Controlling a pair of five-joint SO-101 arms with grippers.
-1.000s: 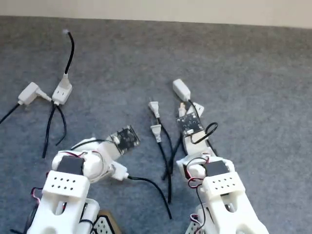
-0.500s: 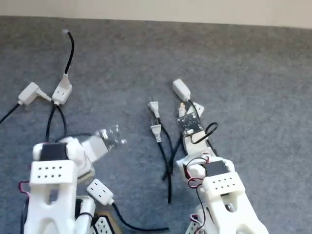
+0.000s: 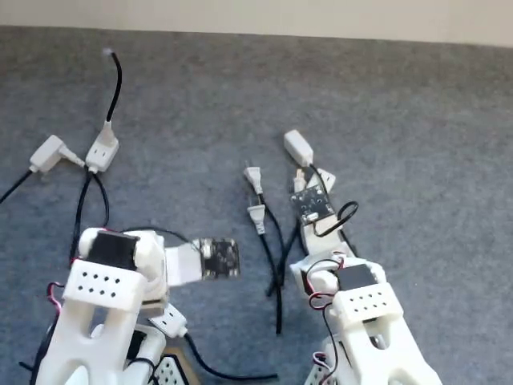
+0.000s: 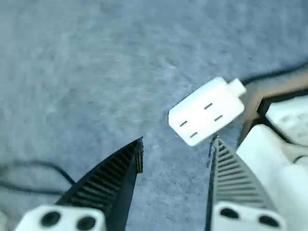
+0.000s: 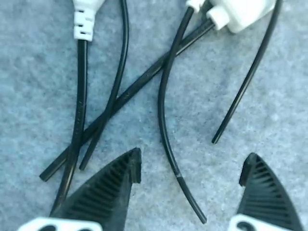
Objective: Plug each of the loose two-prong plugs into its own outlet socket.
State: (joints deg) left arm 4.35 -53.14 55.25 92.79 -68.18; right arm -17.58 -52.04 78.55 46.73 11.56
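Left tool [image 4: 176, 140] hovering with fingers apart over a white outlet socket [image 4: 207, 111] lying by the bench's [image 3: 417, 120] arm-side edge, right tool [image 5: 192, 155] gaping wide over black cords [image 5: 166, 120], two loose plugs [image 3: 254, 176] lying mid-bench.

Surface: grey, felt-like table cover [image 3: 417, 112], flat, meeting a pale edge on the far side.
Landmark: first loose plug [image 3: 253, 176], white, lying flat mid-table, prongs towards the far side.
Second loose plug [image 3: 256, 214]: white, just on the near side of the first loose plug, heading the same way.
Black cords [image 3: 276, 265]: run from both plugs towards the near side, crossing one another.
Far socket [image 3: 298, 147]: white block, right of and slightly beyond the first loose plug, apart from it.
Angled plug [image 3: 46, 154]: well left of the first loose plug, its tip touching a small socket [image 3: 102, 150].
Near socket [image 3: 168, 319]: white, slots up, well to the near-left of the first loose plug, trailing a curved cord [image 3: 228, 374].
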